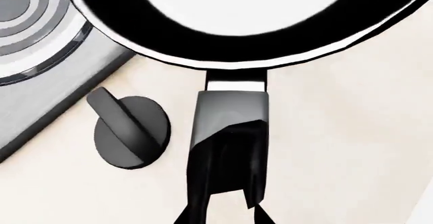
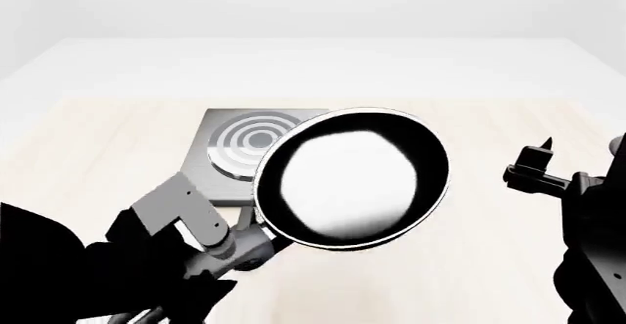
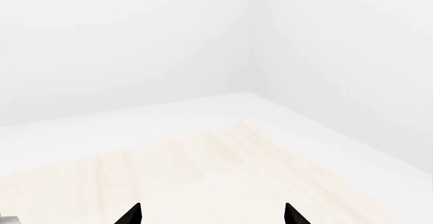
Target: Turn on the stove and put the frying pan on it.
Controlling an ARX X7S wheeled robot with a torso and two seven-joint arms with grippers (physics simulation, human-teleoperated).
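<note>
We carry the frying pan (image 2: pixel 352 177) by its handle, clenched in our left gripper (image 1: pixel 226 127), beside the stove (image 2: pixel 227 164); next, centre it over the burner (image 2: pixel 252 141); right gripper (image 3: pixel 211 215) released

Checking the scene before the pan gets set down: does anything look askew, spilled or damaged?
Nothing stands out. The frying pan is lifted by its handle in the left gripper, overlapping the stove edge; the knob lies flat beside it.

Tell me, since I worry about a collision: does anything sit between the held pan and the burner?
Nothing visible does. The left gripper holds the frying pan by its handle, above the table, partly over the stove. The burner rings show bare; the knob lies beside the plate.
</note>
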